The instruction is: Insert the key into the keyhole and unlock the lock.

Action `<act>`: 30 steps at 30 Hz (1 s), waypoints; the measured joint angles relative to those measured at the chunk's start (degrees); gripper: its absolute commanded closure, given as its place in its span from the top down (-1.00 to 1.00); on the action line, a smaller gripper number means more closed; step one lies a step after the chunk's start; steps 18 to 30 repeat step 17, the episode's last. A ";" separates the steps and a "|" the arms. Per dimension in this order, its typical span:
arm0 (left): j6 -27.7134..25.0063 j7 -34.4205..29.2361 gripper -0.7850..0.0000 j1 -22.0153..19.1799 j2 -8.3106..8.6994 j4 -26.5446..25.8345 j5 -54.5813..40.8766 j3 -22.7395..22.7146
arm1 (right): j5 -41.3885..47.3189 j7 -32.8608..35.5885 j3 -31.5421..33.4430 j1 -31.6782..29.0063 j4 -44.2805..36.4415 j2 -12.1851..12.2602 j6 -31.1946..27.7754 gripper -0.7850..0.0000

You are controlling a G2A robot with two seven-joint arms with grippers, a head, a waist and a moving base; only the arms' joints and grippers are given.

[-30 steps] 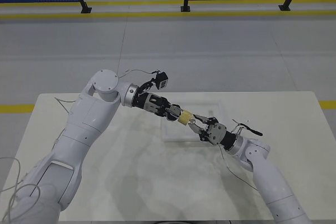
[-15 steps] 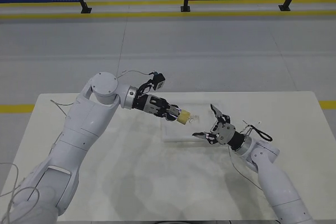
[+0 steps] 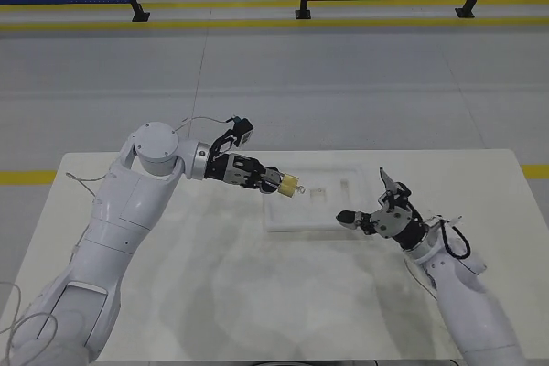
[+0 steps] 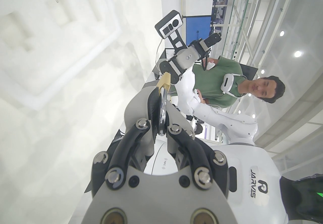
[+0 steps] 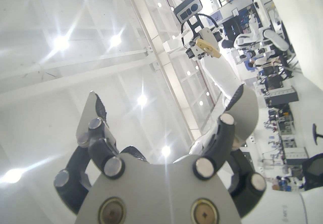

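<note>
Keyhole not visible in any view. A small metal piece (image 3: 302,190) sticks out of the padlock's far end in the top view; too small to tell whether it is the key. Padlock (image 3: 290,186): brass body, silver shackle (image 4: 162,110), held in the air over the far-left corner of the white foam tray (image 3: 284,220), body pointing away from the left arm. Left tool (image 3: 276,183) clenched on the shackle; in the left wrist view its own fingers (image 4: 154,101) pinch the silver loop and hide most of it, with the brass body (image 4: 165,82) poking out past the tips. Right tool (image 3: 364,198) released, fingers spread wide and holding nothing, at the tray's right edge, well apart from the padlock. Right wrist view: its tool (image 5: 169,106) gapes toward the ceiling, and the padlock (image 5: 208,47) shows far off in the other arm's grip. The tray lies flat on the desk (image 3: 210,274), with shallow square recesses (image 4: 60,8) in its top.
</note>
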 measured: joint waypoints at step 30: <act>-0.02 -0.02 -1.00 -0.02 -0.01 0.02 -0.01 0.03 | -9.64 -9.24 1.34 -4.78 -5.55 -0.33 -14.75 1.00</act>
